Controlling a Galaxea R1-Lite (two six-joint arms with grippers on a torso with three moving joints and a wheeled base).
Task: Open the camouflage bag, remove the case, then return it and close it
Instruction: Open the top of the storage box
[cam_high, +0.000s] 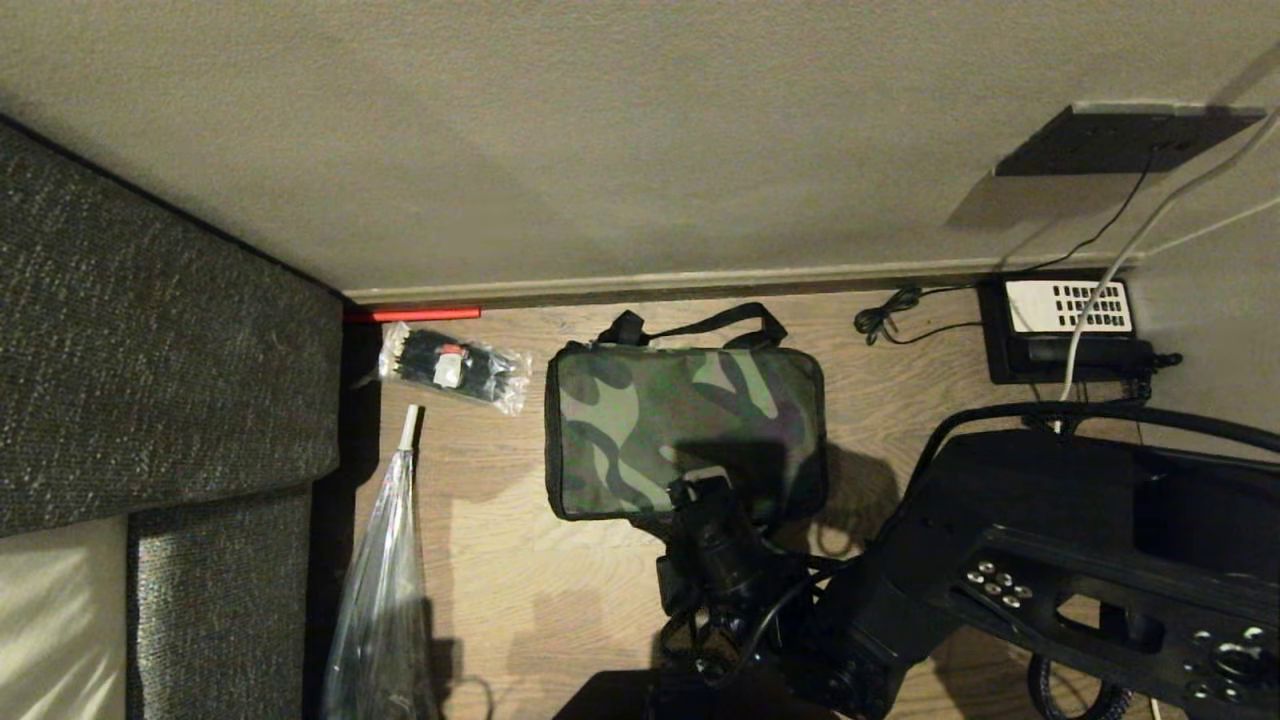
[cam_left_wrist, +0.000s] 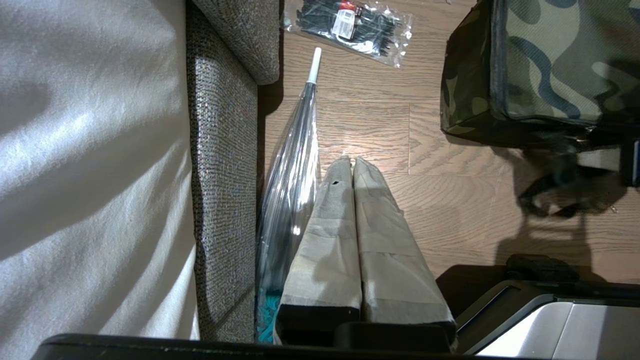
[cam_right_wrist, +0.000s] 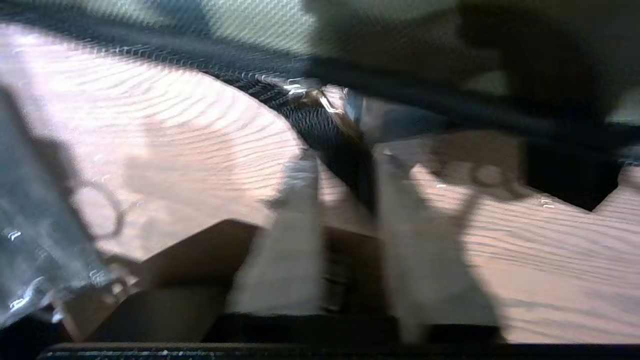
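We find bare wooden floor (cam_high: 520, 590) open in front of the camouflage bag (cam_high: 680, 425); the sofa (cam_high: 150, 330) walls off the left, a clear packet of ties (cam_high: 455, 365) and a clear folded umbrella (cam_high: 385, 590) narrowing that side; behind, wall (cam_high: 600, 130); rightward, the telephone (cam_high: 1065, 325) and loose cables (cam_high: 890, 315).

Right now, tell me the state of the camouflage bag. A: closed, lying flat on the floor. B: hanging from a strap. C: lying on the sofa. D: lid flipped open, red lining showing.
A: the bag lies flat on the wood floor with its camouflage top shut and no red lining showing.
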